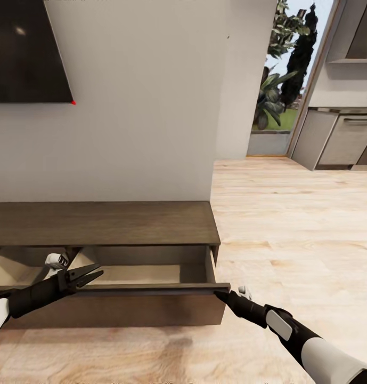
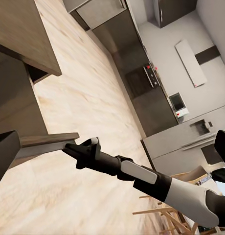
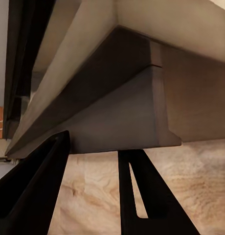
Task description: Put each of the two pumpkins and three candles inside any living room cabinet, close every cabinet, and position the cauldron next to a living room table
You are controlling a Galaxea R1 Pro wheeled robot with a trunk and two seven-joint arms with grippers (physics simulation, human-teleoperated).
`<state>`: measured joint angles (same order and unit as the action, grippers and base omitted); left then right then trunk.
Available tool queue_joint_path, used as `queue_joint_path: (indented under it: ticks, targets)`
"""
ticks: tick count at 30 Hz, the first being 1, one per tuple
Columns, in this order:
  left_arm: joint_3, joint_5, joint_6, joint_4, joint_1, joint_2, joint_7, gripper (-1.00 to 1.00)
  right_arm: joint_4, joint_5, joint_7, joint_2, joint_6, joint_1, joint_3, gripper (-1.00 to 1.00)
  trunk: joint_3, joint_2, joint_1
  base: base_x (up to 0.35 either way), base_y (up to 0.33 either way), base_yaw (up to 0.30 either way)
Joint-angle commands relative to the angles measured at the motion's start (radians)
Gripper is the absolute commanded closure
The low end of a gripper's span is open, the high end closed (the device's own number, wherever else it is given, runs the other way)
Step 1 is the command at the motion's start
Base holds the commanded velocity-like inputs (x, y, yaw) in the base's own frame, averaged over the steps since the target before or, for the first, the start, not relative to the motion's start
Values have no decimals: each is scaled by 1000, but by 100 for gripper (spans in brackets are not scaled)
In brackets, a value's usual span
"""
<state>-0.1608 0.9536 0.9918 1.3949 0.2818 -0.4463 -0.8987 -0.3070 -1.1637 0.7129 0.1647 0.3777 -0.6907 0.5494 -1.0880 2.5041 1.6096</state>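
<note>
Cabinet (image 1: 103, 224) against the wall, drawer (image 1: 146, 274) pulled out and bare inside. Right gripper (image 1: 223, 295) at its front corner, fingers apart. Left gripper (image 1: 90, 276) over the drawer, wide open, empty. Best pushed squarely, evenly.

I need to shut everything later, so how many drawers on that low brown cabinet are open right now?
2. One drawer is pulled out at the cabinet's right end, the right gripper at its front corner. A second is open further left, cut off by the frame edge; more may lie beyond it.
</note>
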Motion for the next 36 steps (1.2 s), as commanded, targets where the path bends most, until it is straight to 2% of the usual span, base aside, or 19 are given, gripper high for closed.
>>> queue_joint_path:
  ticks: [1,36]
  targets:
    - [0,-1,4,0,0,0,-3,-100,-57,-25,15,0,16,-1,3,100,-1,1,-1,-38,0,0]
    - [-2,-1,4,1,0,0,-3,-100,-57,-25,15,2,15,-1,3,100,-1,1,-1,-57,0,0]
